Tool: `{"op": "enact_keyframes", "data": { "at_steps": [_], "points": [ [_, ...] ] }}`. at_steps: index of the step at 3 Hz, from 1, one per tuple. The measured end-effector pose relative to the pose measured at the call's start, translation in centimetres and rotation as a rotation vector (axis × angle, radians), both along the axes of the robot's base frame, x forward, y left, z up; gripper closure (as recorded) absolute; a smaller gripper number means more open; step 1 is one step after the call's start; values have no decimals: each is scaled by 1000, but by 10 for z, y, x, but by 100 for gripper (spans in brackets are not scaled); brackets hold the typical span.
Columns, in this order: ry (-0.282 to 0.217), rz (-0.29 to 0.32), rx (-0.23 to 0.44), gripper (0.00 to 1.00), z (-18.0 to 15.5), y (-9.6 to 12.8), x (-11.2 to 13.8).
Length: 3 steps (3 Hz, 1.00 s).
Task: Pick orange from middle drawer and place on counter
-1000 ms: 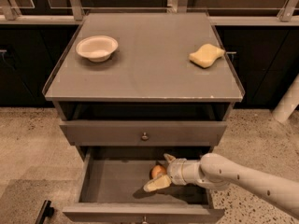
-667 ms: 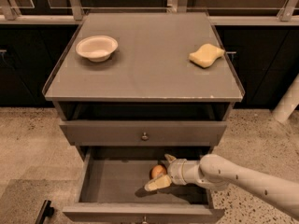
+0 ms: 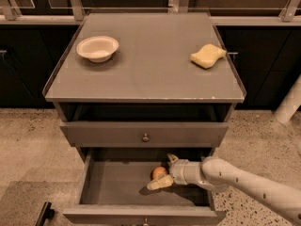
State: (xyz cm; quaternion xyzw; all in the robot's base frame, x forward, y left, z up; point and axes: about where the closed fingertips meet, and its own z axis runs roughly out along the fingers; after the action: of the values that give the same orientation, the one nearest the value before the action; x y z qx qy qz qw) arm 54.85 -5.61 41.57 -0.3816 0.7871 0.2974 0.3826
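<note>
One white bowl (image 3: 97, 47) stands far left on the counter (image 3: 150, 76), well apart from anything the task needs. Below the counter's front edge runs a partly open drawer's front (image 3: 108, 133) with a small knob (image 3: 145, 137). Under that the open drawer (image 3: 110, 187) stands pulled out, showing its grey floor.

Moving right along that floor, the orange (image 3: 158, 172) lies just right of the middle, toward the back. The gripper (image 3: 162, 172) sits low inside the drawer with its wrist to the right, and its two fingers are spread wider than the fruit. One pale finger (image 3: 157, 183) passes in front of the orange and the other (image 3: 172, 158) stands behind it. So the orange lies between the fingers, and being round it offers no long axis to line up with. Whether either finger touches it I cannot tell.

In my judgement, closing is the next call, then a lift clear of the drawer front above.

Farther right, up on the counter, lies a yellow sponge (image 3: 208, 55). The arm (image 3: 249, 185) runs off to the lower right.
</note>
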Motion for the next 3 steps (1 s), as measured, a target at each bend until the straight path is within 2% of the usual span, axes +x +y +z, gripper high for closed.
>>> {"op": "enact_keyframes", "data": {
  "at_steps": [2, 3],
  "points": [
    [-108, 53, -17, 0, -15, -5, 2],
    [-110, 50, -18, 0, -21, -1, -2]
  ]
}}
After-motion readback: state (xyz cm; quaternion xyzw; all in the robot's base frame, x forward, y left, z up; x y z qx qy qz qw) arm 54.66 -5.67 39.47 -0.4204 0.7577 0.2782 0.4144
